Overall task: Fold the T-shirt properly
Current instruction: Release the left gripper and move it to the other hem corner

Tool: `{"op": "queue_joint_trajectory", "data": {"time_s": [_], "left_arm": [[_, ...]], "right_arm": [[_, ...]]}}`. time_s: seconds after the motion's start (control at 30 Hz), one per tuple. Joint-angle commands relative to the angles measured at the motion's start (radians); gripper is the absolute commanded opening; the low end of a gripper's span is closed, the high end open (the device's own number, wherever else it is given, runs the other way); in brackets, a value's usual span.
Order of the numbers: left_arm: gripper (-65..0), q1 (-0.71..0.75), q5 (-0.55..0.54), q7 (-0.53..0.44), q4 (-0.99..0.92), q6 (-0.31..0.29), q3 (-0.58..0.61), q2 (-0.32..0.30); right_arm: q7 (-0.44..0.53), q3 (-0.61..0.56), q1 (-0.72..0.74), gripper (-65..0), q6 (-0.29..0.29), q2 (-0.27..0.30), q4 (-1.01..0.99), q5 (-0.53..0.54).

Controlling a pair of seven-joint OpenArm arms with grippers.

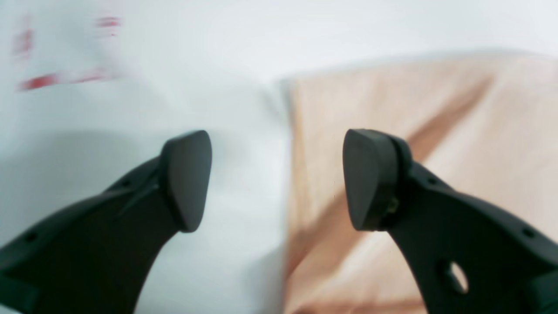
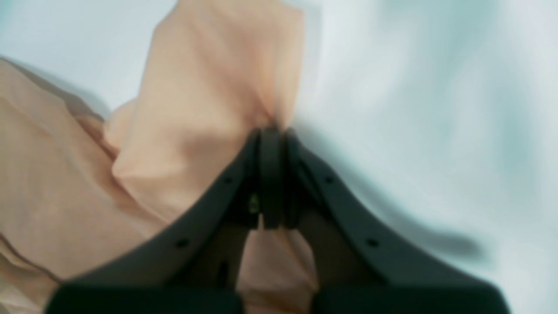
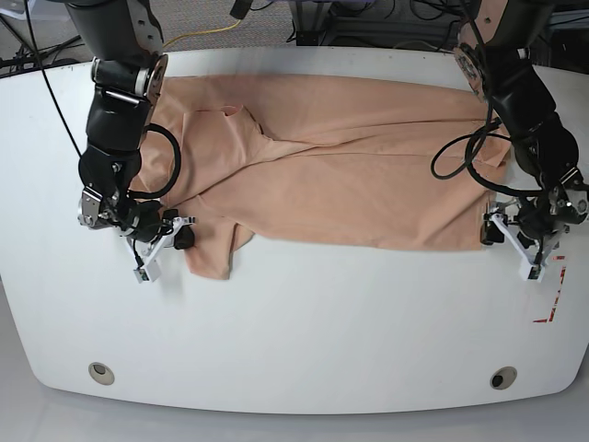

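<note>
The peach T-shirt (image 3: 350,175) lies spread out and wrinkled across the far half of the white table (image 3: 304,331). My right gripper (image 3: 182,237), on the base view's left, is shut on a fold of the shirt's near-left corner. In the right wrist view the gripper (image 2: 272,131) pinches bunched peach cloth (image 2: 196,109). My left gripper (image 3: 490,230) is at the shirt's right edge. In the left wrist view this gripper (image 1: 279,179) is open and straddles the shirt's edge (image 1: 392,109), with one finger over bare table and one over cloth. The yellow print is not visible.
Red tape marks (image 3: 552,308) lie on the table near the left gripper and also show in the left wrist view (image 1: 56,80). Two round metal fittings (image 3: 101,372) (image 3: 502,378) sit near the table's front edge. Cables hang off both arms.
</note>
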Motion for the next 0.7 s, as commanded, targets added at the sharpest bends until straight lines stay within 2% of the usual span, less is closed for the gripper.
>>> {"op": "queue_joint_trajectory", "data": {"time_s": [0.0,0.1,0.2,0.27,0.53,0.67], "left_arm": [[-20.8,-0.049,-0.013,-0.06,-0.049,-0.001,0.004,-0.009],[-20.8,-0.055,-0.01,-0.105,-0.115,-0.001,0.008,-0.007],[-20.8,-0.073,-0.013,-0.179,-0.187,0.063,0.007,-0.009],[-20.8,-0.081,-0.016,-0.206,-0.229,0.084,0.005,-0.012],[-20.8,-0.084,-0.016,-0.274,-0.333,0.087,0.04,-0.028],[-23.7,-0.098,-0.013,-0.278,-0.344,0.092,0.071,-0.027]], "right_arm": [[0.003,0.001,0.026,-65.0,0.002,0.01,0.014,0.005],[0.003,0.001,0.026,-65.0,0.002,0.01,0.014,0.005],[0.003,0.001,0.026,-65.0,0.002,0.01,0.015,0.005],[0.003,0.002,0.026,-65.0,0.002,0.01,0.015,0.005],[0.003,0.002,0.023,-65.0,0.002,0.01,0.015,0.005],[0.003,0.002,0.019,-65.0,0.002,0.009,0.046,0.005]]}}
